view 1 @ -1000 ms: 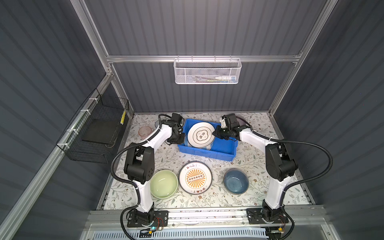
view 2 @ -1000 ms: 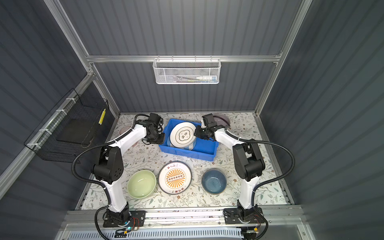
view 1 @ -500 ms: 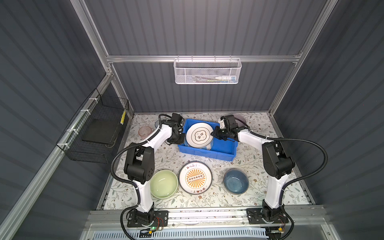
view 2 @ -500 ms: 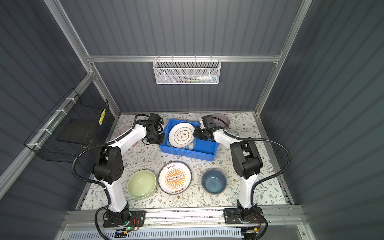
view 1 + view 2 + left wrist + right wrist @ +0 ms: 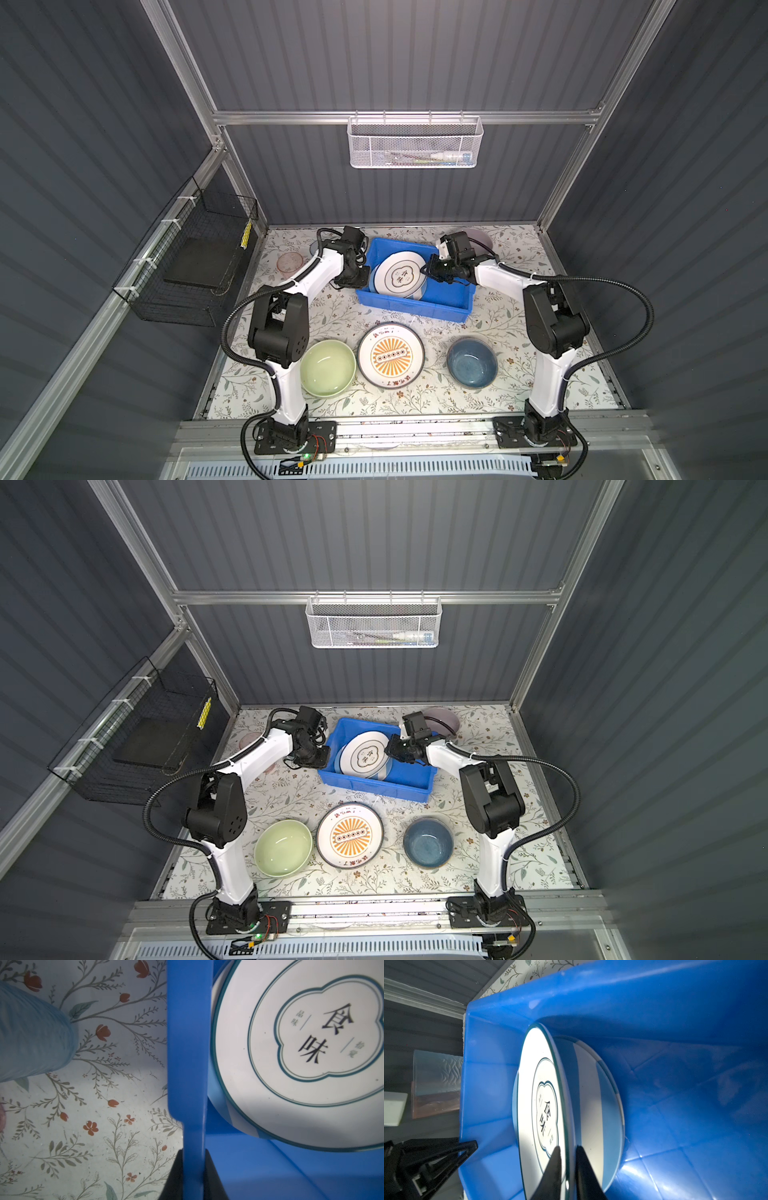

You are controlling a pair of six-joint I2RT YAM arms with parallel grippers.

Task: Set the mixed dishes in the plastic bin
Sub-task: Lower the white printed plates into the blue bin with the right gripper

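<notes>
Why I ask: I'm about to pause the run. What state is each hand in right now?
Left hand: closed on the plastic bin's side wall.
Right hand: straddles the white plate's rim; gripped or released cannot be told.

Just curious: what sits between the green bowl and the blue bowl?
A plate with an orange sunburst lies there, flat; both top views show it.

You've got a glossy blue plastic bin (image 5: 411,305), smooth glazed plate (image 5: 400,276), shiny green bowl (image 5: 328,368), matt printed surface (image 5: 332,324), white metal mesh basket (image 5: 415,143), matt grey metal frame (image 5: 399,117).
</notes>
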